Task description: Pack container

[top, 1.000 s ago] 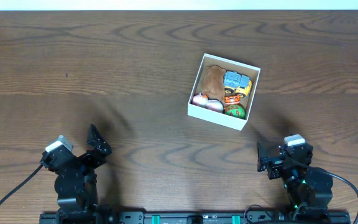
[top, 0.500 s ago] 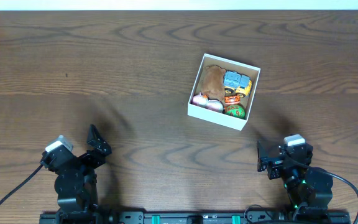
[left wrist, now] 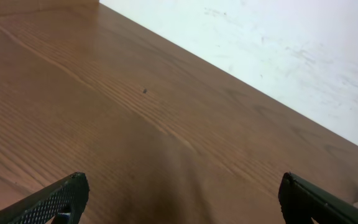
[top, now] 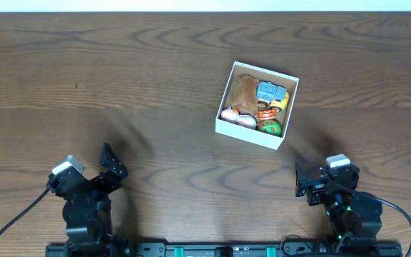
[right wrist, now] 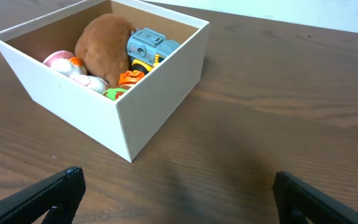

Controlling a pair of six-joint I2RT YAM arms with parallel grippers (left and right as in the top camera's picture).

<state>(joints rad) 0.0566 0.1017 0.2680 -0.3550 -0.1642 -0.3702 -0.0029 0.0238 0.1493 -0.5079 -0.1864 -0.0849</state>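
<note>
The container (top: 225,123) is a square white box with a tan inside, right of the table's middle; it also shows in the right wrist view (right wrist: 157,93). Inside lie a brown plush toy (top: 245,93), a blue toy truck (top: 270,92), a pink-and-white toy (top: 235,118), an orange toy (top: 265,112) and a green ball (top: 270,128). My left gripper (top: 110,165) is open and empty near the front left edge; its fingertips frame bare wood (left wrist: 179,199). My right gripper (top: 300,180) is open and empty near the front right, well short of the box (right wrist: 176,202).
The wooden table (top: 120,86) carries a small dark speck (top: 76,86) at the left. A white wall (left wrist: 278,43) lies beyond the table's far edge in the left wrist view.
</note>
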